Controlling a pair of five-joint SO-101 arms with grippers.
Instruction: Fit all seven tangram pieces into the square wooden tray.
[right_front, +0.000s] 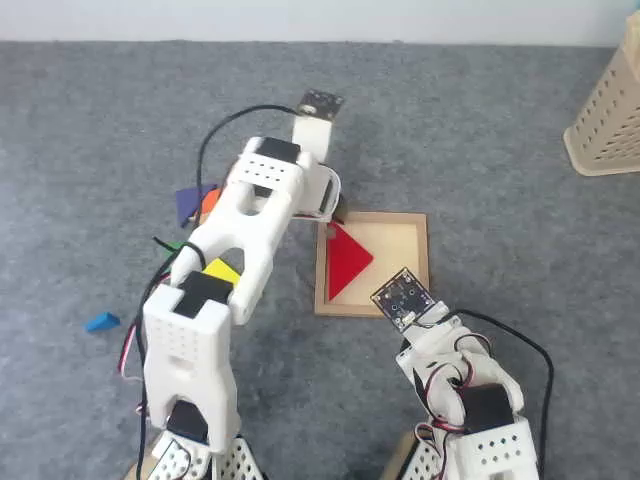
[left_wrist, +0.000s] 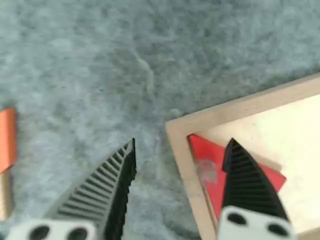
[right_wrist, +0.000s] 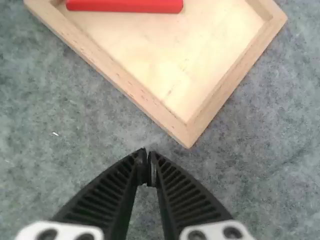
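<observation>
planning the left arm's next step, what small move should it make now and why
Probably lift the left gripper clear of the tray: it is open, one finger over the red triangle already lying inside, and the orange piece waits on the carpet.

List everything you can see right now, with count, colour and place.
tray: 1, pale wood, mid-mat
triangle: 1, red, in the tray
blue piece: 1, blue, far left
purple piece: 1, purple, beside left arm
orange piece: 1, orange, by purple piece
yellow piece: 1, yellow, partly under left arm
green piece: 1, green, beside left arm
basket: 1, beige, far right edge
mat: 1, grey, under everything
left hand: 1, black, open astride tray corner
right hand: 1, black, shut, off tray corner
</observation>
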